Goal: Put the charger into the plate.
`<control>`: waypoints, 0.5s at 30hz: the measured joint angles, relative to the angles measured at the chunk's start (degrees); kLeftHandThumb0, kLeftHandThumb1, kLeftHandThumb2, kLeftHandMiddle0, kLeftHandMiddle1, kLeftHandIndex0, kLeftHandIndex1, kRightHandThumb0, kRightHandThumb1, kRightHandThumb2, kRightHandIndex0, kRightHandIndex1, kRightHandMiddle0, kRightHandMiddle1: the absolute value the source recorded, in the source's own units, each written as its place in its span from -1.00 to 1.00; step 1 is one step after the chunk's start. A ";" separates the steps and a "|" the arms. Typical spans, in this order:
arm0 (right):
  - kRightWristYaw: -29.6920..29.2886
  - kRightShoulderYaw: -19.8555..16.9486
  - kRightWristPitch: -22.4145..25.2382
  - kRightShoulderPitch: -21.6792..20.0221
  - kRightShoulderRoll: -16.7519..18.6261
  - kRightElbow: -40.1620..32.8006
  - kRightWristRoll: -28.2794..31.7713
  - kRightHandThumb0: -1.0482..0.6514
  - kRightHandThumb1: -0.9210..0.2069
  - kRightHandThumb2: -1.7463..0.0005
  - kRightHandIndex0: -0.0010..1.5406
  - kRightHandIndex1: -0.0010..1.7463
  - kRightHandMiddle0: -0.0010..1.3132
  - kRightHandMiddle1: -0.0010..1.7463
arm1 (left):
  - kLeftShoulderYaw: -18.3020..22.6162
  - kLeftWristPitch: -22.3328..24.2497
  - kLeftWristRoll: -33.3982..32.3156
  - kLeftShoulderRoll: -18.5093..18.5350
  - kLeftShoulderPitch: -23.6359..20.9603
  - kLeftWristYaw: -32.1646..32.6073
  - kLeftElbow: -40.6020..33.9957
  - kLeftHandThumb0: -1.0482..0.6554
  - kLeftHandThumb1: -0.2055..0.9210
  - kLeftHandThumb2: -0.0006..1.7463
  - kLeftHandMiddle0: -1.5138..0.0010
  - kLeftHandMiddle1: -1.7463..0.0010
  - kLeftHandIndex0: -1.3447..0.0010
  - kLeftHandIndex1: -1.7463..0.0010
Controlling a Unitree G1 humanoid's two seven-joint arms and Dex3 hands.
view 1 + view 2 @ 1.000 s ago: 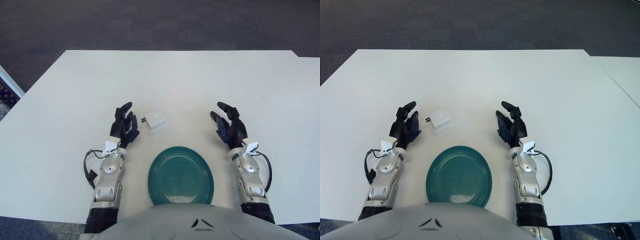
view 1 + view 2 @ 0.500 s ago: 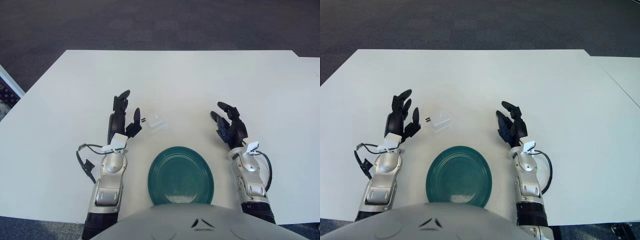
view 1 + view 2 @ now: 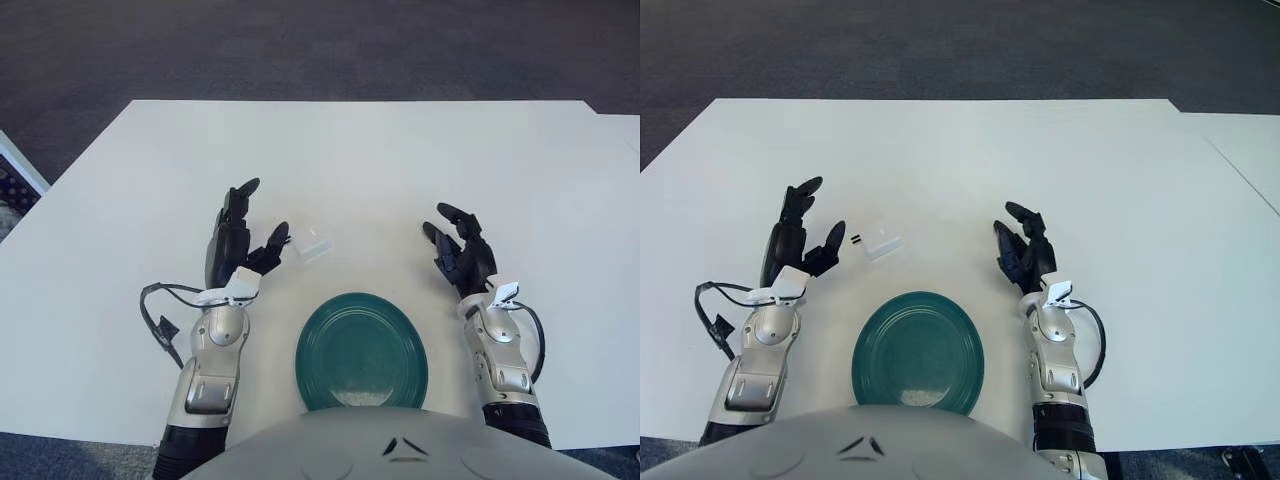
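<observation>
A small white charger [image 3: 312, 244] with dark prongs lies on the white table [image 3: 360, 160], just beyond the teal plate [image 3: 361, 349] and a little to its left. My left hand [image 3: 243, 232] is raised beside the charger on its left, fingers spread, the thumb tip close to the prongs but holding nothing. My right hand [image 3: 459, 250] shows to the right of the plate, fingers relaxed and empty. In the right eye view the charger [image 3: 883, 243] sits between the left hand [image 3: 803, 233] and the plate [image 3: 918, 352].
The table's front edge runs just below the plate, with my torso [image 3: 390, 445] over it. Dark carpet [image 3: 320, 45] lies beyond the far edge. A second white surface [image 3: 1245, 150] adjoins at the right.
My left hand has lifted and stretched forward, its fingers closing slightly, and its thumb has come closer to the charger. The right hand and plate have stayed put.
</observation>
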 measured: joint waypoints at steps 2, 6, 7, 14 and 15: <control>-0.01 -0.02 0.06 -0.03 0.05 0.00 0.00 -0.36 -1.00 0.41 -0.36 -0.99 -0.87 -0.12 | -0.35 0.24 1.86 0.42 -0.32 0.56 0.00 -1.00 1.00 -0.40 0.74 0.89 0.99 0.10; -0.02 -0.06 0.23 -0.12 0.11 0.00 0.00 -0.37 -1.00 0.42 -0.36 -0.99 -0.87 -0.12 | -2.02 1.01 9.21 1.76 -1.17 2.93 0.11 -1.00 1.00 -0.36 0.72 0.94 0.98 0.09; -0.02 -0.08 0.33 -0.18 0.14 0.00 0.00 -0.37 -1.00 0.42 -0.36 -0.99 -0.87 -0.12 | -2.55 1.29 11.36 2.14 -1.34 3.50 0.11 -1.00 1.00 -0.35 0.72 0.95 0.98 0.08; -0.03 -0.19 0.91 -0.56 0.32 -0.01 0.04 -0.37 -1.00 0.44 -0.36 -0.99 -0.86 -0.11 | -4.81 3.26 18.09 2.98 -2.01 3.98 0.12 -1.00 1.00 -0.31 0.72 0.98 0.96 0.05; -0.02 -0.21 0.95 -0.58 0.33 -0.01 0.04 -0.37 -1.00 0.44 -0.36 -0.99 -0.86 -0.11 | -4.99 3.51 18.52 2.99 -2.15 3.97 0.13 -1.00 1.00 -0.31 0.72 0.98 0.96 0.05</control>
